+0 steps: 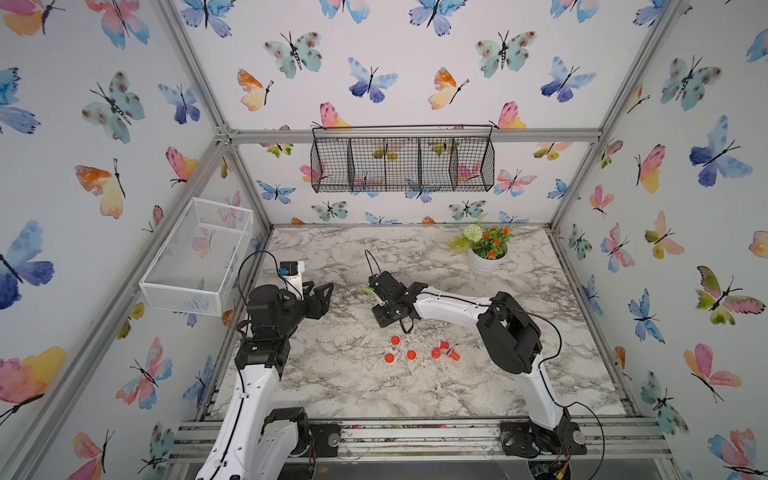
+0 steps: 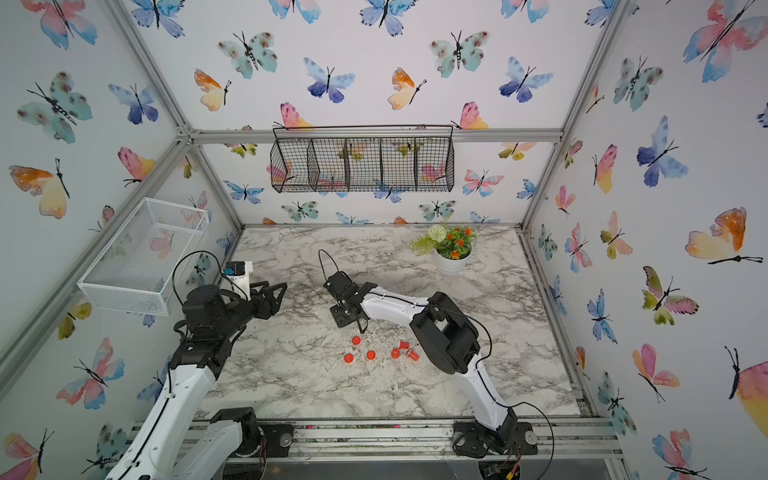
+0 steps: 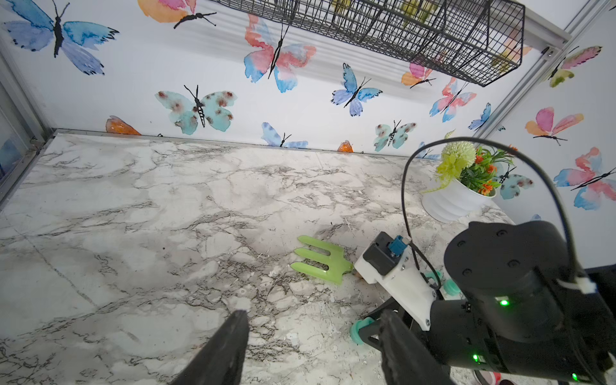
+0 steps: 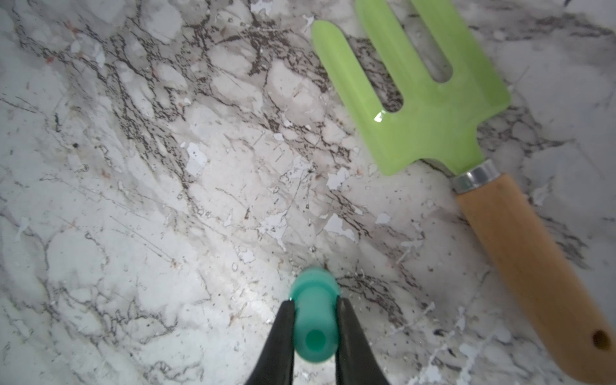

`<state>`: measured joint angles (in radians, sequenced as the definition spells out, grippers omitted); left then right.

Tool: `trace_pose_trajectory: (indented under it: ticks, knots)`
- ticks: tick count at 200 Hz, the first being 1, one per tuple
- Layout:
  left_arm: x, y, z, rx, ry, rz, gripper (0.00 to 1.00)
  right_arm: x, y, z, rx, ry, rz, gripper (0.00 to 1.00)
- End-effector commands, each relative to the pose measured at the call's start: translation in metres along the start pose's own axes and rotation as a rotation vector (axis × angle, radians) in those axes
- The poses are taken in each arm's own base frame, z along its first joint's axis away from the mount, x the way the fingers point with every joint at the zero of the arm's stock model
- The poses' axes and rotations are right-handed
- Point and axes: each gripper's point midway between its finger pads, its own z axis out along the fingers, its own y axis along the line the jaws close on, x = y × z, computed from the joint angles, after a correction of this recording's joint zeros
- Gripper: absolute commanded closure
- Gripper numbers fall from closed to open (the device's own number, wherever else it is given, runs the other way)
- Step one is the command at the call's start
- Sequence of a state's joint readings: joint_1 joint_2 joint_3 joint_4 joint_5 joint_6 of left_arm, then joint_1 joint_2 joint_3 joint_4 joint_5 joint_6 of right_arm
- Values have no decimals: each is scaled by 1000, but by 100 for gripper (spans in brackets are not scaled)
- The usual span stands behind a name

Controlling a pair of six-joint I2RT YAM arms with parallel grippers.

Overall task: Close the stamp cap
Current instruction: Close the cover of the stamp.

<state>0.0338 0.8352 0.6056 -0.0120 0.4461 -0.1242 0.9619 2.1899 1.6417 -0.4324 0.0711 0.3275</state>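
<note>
The right gripper [image 4: 315, 303] is clamped on a teal stamp [image 4: 315, 330], held low over the marble table [image 4: 133, 200] near a green garden fork [image 4: 416, 110]. The left gripper [image 3: 313, 315] stands partly open, holding nothing. Orange stamps [image 1: 411, 354] lie close together.

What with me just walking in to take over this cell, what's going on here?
The right gripper is shut on a small teal stamp piece, holding it close to the marble table beside a green garden fork. The left gripper hangs open and empty. Several orange stamp pieces lie loose nearer the front, none in a gripper. Whether the teal piece is stamp or cap, I cannot tell.
</note>
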Motion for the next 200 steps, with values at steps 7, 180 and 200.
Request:
trace_pose_trajectory:
  ticks: [7, 180, 200]
  knots:
    - [-9, -3, -1, 16, -21, 4, 36, 43, -5, 23, 28, 143, -26, 90]
    - [-8, 0, -2, 9, -21, 0, 36, 188, -10, 76, 4, 506, 44, 97]
    - [-8, 0, -2, 9, -21, 0, 36, 194, -5, 79, -24, 526, 62, 97]
